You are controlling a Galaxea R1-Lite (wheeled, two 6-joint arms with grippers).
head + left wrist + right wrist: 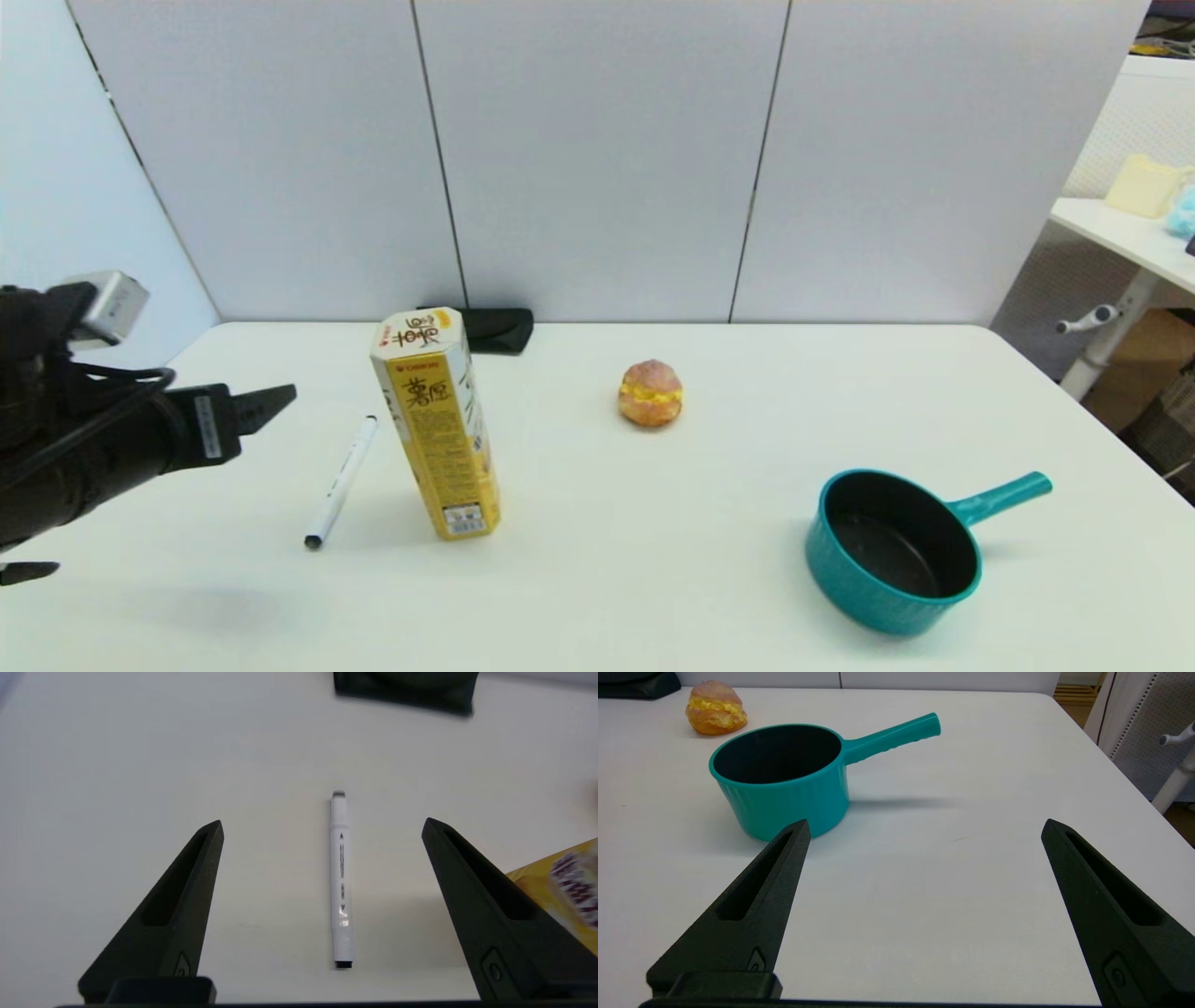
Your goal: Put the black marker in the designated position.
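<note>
The black marker [341,483], a slim white pen with a small black end, lies flat on the white table just left of a tall yellow box. In the left wrist view the marker [341,882] lies lengthwise on the table below the gap between my fingers. My left gripper [177,481] hovers above the table to the marker's left, open and holding nothing; the left wrist view shows the same gripper [322,822] spread wide. My right gripper [925,822] is open and empty over the table's right side, near a teal pot. No mark on the tabletop shows the designated position.
A yellow snack box [439,425] stands upright right beside the marker. A cream puff [650,393] sits mid-table, a teal pot [896,551] with a handle at the front right, and a black pouch [495,329] against the back wall.
</note>
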